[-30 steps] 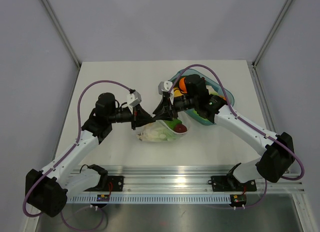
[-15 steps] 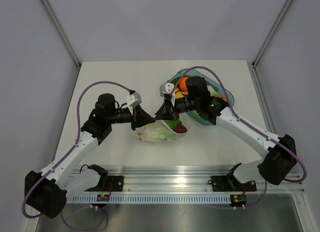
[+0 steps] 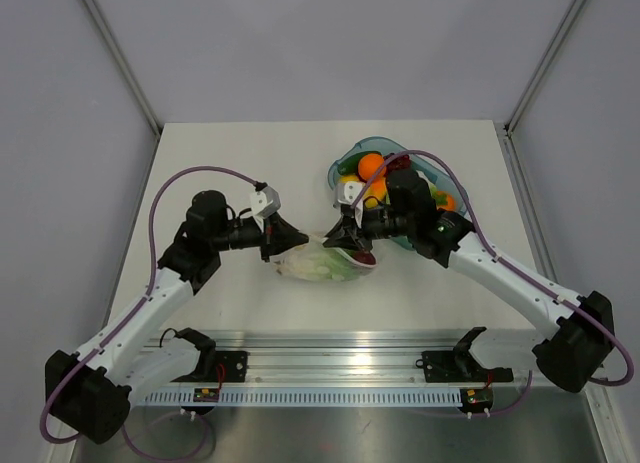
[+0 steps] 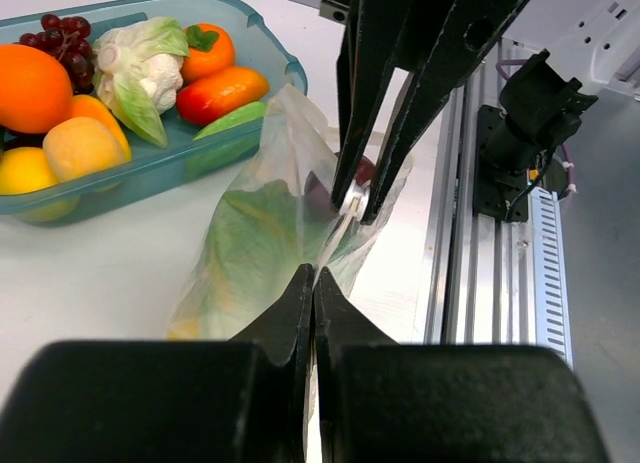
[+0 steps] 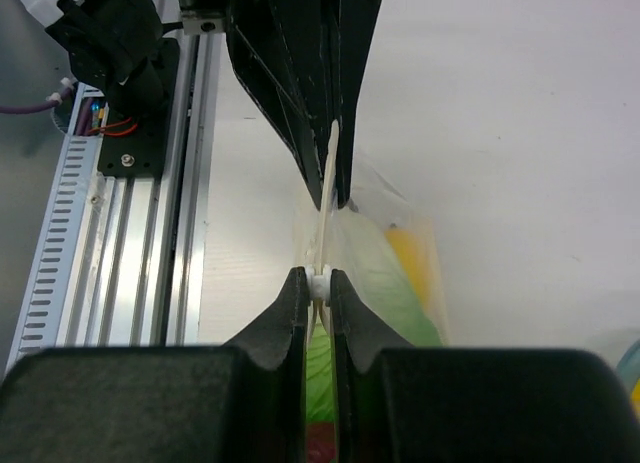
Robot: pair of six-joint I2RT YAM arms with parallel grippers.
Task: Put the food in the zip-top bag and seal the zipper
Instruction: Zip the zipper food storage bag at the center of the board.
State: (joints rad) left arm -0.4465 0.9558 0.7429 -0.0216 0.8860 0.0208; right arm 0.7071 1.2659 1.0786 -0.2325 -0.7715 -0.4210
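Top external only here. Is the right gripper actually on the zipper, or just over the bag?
Observer: On it. The right wrist view shows the right gripper pinching the white zipper.
Operator: Left one?
Observer: The left gripper is shut on the same strip, further along the mouth of the zip-top bag.
Operator: Contents?
Observer: Besides the lettuce, a yellow piece lies inside, seen through the plastic.

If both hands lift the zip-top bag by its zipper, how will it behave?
Probably floppy: the thin zip-top bag crinkles and sags under the zipper. Likely bottom-heavy, as the food lies low inside. The smooth film may slip.
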